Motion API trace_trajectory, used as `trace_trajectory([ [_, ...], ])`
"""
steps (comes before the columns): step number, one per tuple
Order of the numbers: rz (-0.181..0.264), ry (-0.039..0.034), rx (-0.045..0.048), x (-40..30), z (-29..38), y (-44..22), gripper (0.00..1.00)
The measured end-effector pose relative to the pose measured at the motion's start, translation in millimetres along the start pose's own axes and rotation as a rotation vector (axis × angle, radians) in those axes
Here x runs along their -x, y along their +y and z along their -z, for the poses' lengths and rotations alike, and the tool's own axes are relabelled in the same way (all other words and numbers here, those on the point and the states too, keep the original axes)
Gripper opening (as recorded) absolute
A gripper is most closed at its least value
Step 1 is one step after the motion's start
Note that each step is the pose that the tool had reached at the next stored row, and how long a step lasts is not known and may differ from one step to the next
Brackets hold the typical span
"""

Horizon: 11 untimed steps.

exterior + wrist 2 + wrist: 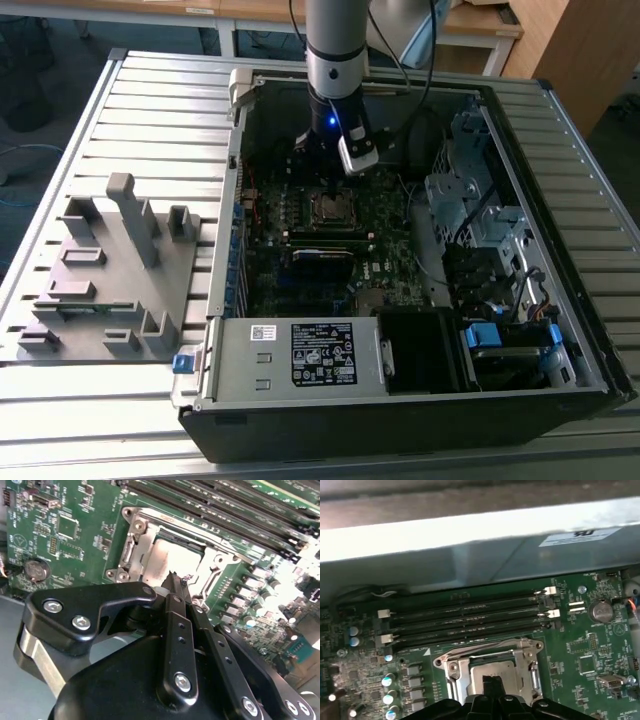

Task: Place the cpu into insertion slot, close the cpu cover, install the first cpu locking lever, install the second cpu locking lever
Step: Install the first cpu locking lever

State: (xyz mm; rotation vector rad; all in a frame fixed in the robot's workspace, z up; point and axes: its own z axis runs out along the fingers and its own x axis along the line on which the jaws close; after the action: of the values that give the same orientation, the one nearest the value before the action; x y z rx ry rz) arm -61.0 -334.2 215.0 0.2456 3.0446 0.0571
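Inside an open computer case [230, 330] the insertion slot [333, 207] sits in the middle of the green board. In both wrist views the silvery cpu [165, 562] [500, 669] lies in the slot. The cpu cover [145, 530] [456, 674] lies flat around it as a metal frame. A thin locking lever rod [480, 654] runs along the slot's side at right angles to the memory slots. My gripper [176, 580] [492, 682] [331, 186] hangs just above the cpu. Its black fingers [172, 610] are pressed together, shut, with nothing visible between them.
Long black memory slots [470, 615] run beside the slot, and a coin battery [36, 569] lies on the board. The case's wall [470, 530] rises past the memory slots. A power supply [300, 355] and drive cages [470, 200] flank the board. A grey fixture [110, 260] stands on the slatted table.
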Motion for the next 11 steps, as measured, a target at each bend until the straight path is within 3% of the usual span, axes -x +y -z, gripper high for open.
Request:
trace_trajectory([
  [7,0.008,0.0004,-0.0009,2.6,-0.6,0.4,0.10],
  [11,0.008,0.0003,-0.0008,3.1,4.3,0.6,0.10],
])
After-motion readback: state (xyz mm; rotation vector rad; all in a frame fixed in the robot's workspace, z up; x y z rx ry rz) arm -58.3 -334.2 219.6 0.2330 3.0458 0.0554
